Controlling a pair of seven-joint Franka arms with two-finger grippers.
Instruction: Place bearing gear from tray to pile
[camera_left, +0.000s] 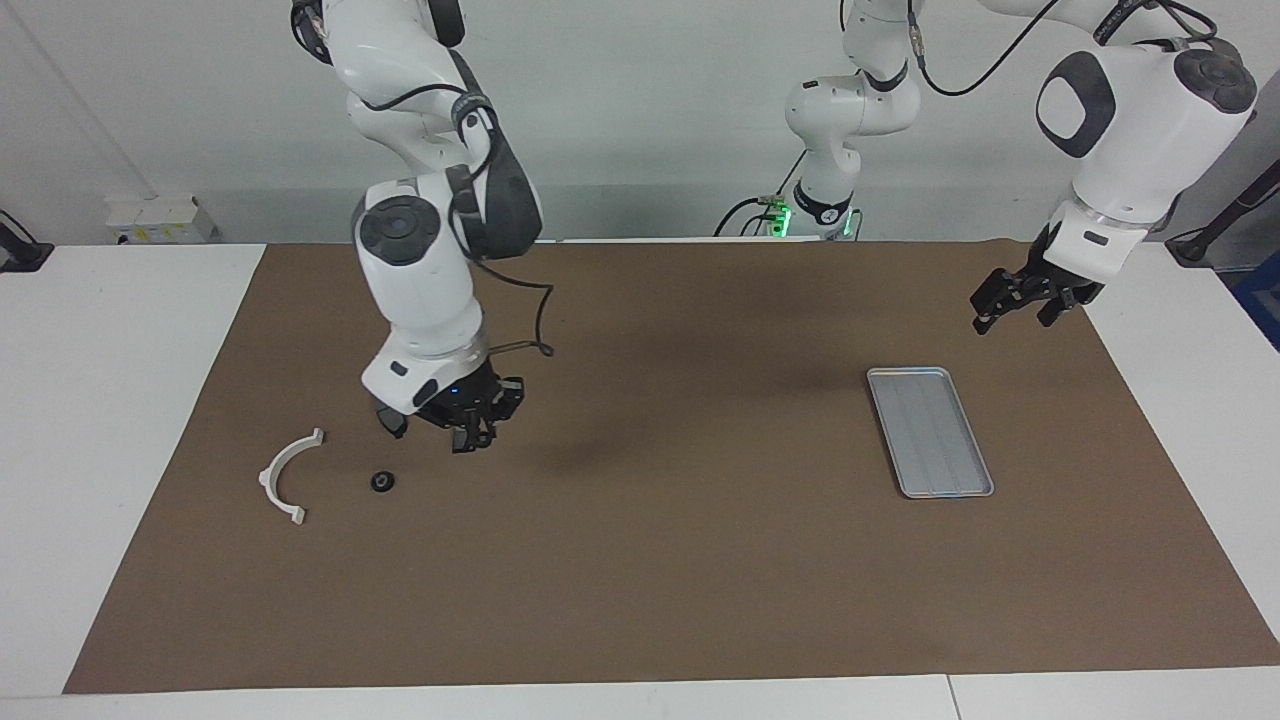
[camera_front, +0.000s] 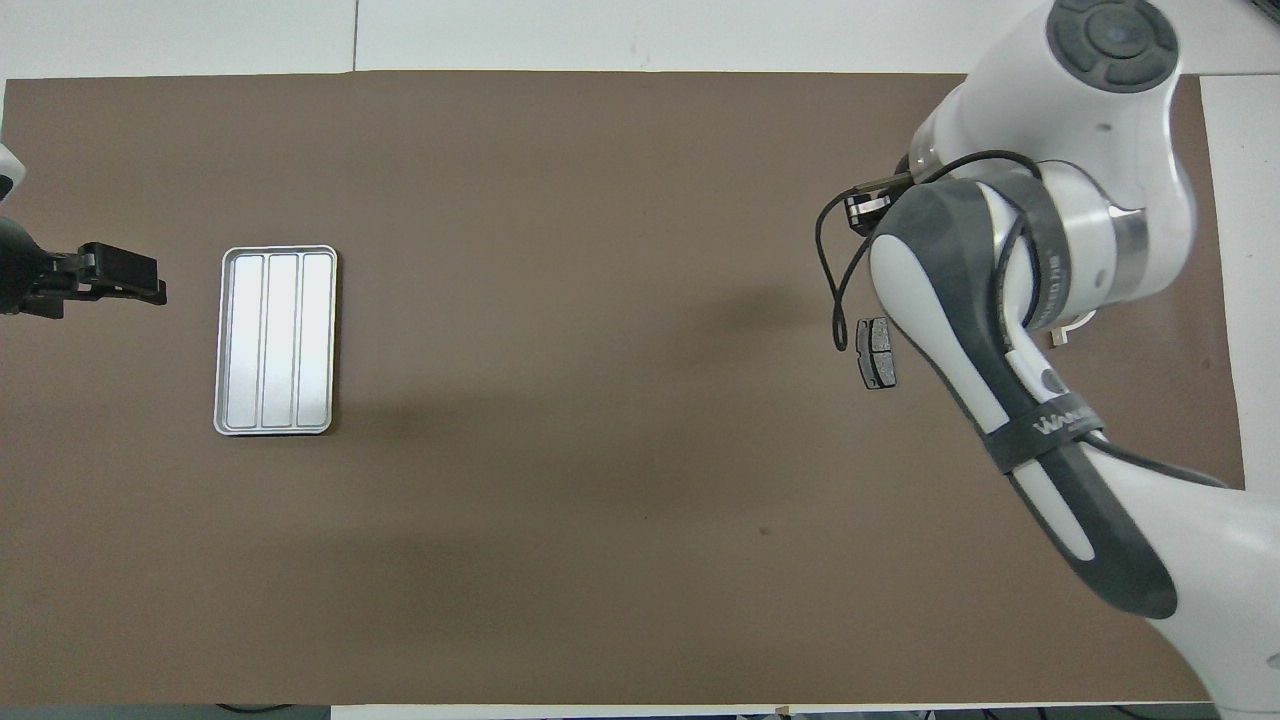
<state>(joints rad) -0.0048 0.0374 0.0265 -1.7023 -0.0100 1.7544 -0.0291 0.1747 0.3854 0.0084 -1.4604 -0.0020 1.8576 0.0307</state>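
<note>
Bearing gear, a small round black part with a pale centre (camera_left: 381, 481), lies on the brown mat (camera_left: 640, 560) at the right arm's end of the table, just beside the white semicircular plastic bracket (camera_left: 284, 478) and apart from it. In the overhead view the right arm hides it.

By size, the brown mat comes first, covering most of the white table (camera_left: 120, 400). Next is the flat rectangular silver-grey metal tray with a raised rim and lengthwise ribs (camera_left: 978, 493), which sits toward the left arm's end with nothing in it. Then comes the white bracket, then two dark grey brake pads. One pad (camera_front: 877, 352) shows clear in the overhead view; in the facing view the right gripper stands in front of it. The second pad (camera_left: 393, 424) peeks out only as a dark edge under the right wrist.

The right gripper (camera_left: 470, 436) hangs well above the pads, its fingertips a little apart. The left gripper (camera_left: 1012, 302) waits in the air over the mat's edge near the tray, fingers spread wide and carrying nothing.
</note>
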